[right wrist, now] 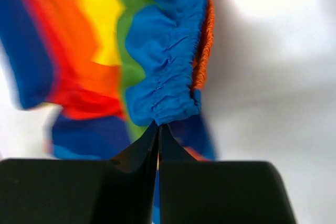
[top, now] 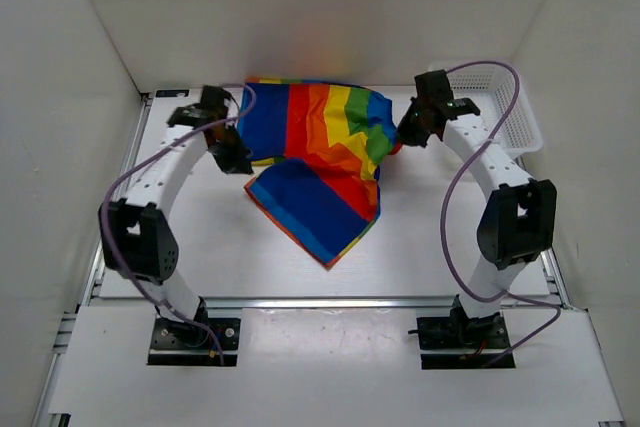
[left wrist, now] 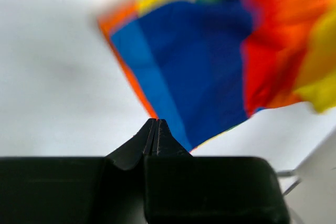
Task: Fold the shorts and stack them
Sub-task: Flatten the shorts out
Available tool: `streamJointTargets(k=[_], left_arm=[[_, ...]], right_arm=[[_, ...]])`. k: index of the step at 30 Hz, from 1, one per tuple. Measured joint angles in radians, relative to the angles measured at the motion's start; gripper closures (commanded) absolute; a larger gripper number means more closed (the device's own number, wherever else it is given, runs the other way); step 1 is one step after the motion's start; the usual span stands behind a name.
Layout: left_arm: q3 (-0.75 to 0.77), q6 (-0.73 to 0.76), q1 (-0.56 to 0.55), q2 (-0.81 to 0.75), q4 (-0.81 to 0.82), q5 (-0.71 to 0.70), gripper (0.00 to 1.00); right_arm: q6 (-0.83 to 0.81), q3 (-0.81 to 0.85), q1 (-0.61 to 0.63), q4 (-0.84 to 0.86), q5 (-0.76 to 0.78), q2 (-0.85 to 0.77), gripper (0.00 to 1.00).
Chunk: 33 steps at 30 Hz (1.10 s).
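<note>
The rainbow-striped shorts (top: 318, 152) hang from my right gripper at the back middle of the table, and a lower blue and red flap lies on the table. My left gripper (top: 238, 159) is at the shorts' left edge. In the left wrist view its jaws (left wrist: 156, 121) are shut, with the blue and orange fabric edge (left wrist: 199, 66) lying below the tips. My right gripper (top: 403, 137) is at the right edge. In the right wrist view it (right wrist: 158, 125) is shut on the gathered blue waistband (right wrist: 165, 77). The drawstring is not visible.
A white mesh basket (top: 505, 112) stands at the back right, just behind the right arm. White walls enclose the table on the left, back and right. Purple cables loop off both arms.
</note>
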Motion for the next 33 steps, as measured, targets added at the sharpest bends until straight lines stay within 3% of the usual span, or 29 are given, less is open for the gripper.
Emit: streamJointTargets(k=[2,4,6,7,11,12,15,19,23,33], left_arm=[[-0.079,0.002,-0.056,0.053,0.004,0.004,0.84],[-0.134,0.003,-0.124,0.085,0.008,0.009,0.70],[-0.185,0.000,-0.203,0.087,0.016,0.012,0.54],[-0.207,-0.005,-0.238,0.083,0.022,0.014,0.38],[-0.354,-0.058,-0.375,0.031,0.055,0.021,0.03],[-0.396,-0.078,-0.399,0.015,0.063,0.026,0.01],[-0.476,-0.138,-0.473,0.000,0.082,0.043,0.01],[-0.467,-0.189,-0.590,0.059,0.116,0.053,0.01],[-0.449,-0.236,-0.683,0.135,0.156,0.056,0.13],[-0.518,-0.320,-0.647,0.073,0.160,-0.011,0.21]], right_arm=[[0.001,-0.063,0.000,-0.022,0.013,0.002,1.00],[0.000,-0.091,-0.001,-0.041,0.026,0.002,1.00],[-0.001,-0.097,-0.001,-0.039,0.035,-0.001,1.00],[-0.002,-0.101,-0.001,-0.034,0.038,-0.007,1.00],[-0.005,-0.142,-0.001,-0.020,0.037,-0.056,1.00],[-0.005,-0.160,-0.001,-0.019,0.033,-0.074,1.00],[-0.010,-0.221,-0.001,-0.017,0.018,-0.129,1.00],[-0.017,-0.317,-0.001,-0.014,0.002,-0.184,1.00],[-0.021,-0.392,-0.001,-0.016,-0.005,-0.208,1.00],[-0.038,-0.449,-0.001,-0.004,-0.030,-0.266,1.00]])
